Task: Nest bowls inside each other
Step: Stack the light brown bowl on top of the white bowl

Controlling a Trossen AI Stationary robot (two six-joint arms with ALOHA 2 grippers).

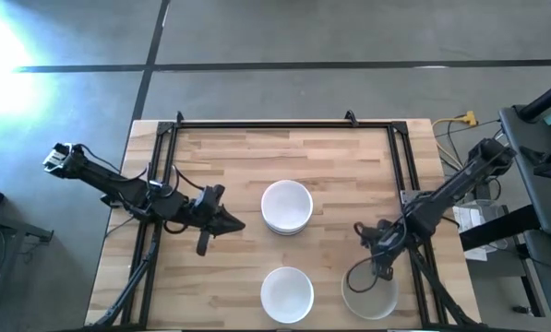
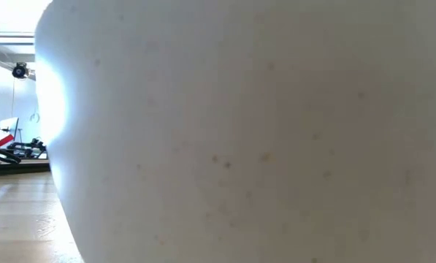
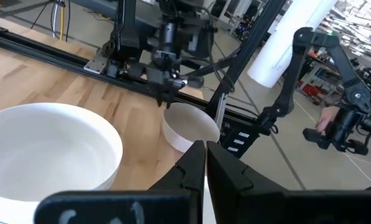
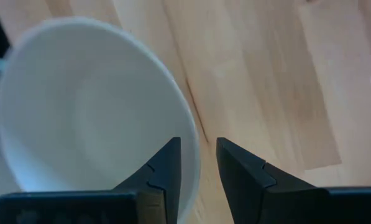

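A stack of white bowls (image 1: 286, 206) stands at the table's middle and shows large in the left wrist view (image 3: 48, 149). A single white bowl (image 1: 286, 293) sits at the near edge, and its wall (image 2: 239, 131) fills the low view. A pale bowl (image 1: 369, 297) rests at the near right. My right gripper (image 1: 378, 270) points down, open, over that bowl's far rim (image 4: 194, 149), one finger above the inside and one above the outside. My left gripper (image 1: 238, 225) is shut, left of the stack, holding nothing.
A black frame (image 1: 284, 124) runs along the table's far edge and both sides. Bare wood lies between the stack and the two near bowls. Beyond the table's right side the left wrist view shows another robot arm (image 3: 334, 118) and stands.
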